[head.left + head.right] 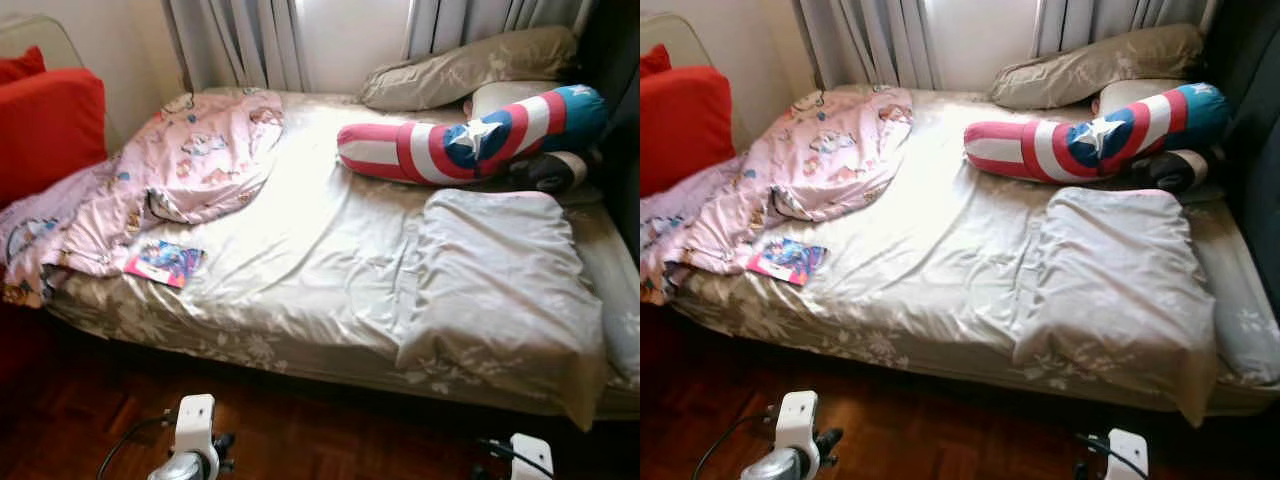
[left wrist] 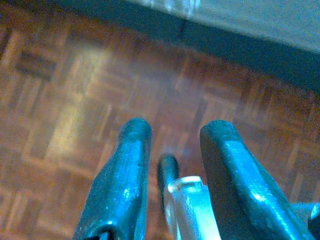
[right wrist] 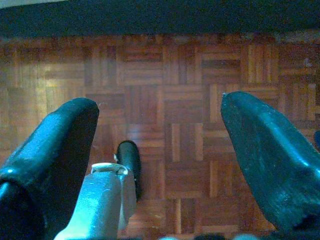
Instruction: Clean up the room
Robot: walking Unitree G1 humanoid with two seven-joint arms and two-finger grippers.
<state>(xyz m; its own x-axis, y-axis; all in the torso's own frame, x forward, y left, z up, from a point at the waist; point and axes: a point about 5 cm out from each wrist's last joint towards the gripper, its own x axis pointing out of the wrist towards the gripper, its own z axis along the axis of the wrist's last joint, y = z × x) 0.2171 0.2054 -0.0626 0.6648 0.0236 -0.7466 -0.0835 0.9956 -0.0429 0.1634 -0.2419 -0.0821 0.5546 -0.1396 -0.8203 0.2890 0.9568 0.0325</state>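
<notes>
A crumpled pink printed blanket (image 1: 190, 160) lies over the left part of the bed (image 1: 300, 250) and trails off its left edge. A small colourful booklet (image 1: 163, 262) rests near the bed's front left edge. A red, white and blue star bolster (image 1: 470, 135) lies across the back right. In front of it a pale grey pillow (image 1: 500, 290) overhangs the front edge. Both arms hang low before the bed. My left gripper (image 2: 177, 127) is open over the parquet floor, and so is my right gripper (image 3: 160, 105), with nothing between the fingers.
A red cushion (image 1: 45, 125) stands against the bed's left side. Two beige pillows (image 1: 460, 65) lean at the head by the grey curtains (image 1: 240, 40). A dark panel (image 1: 620, 130) bounds the right. Dark parquet floor (image 1: 320, 440) runs along the bed's front.
</notes>
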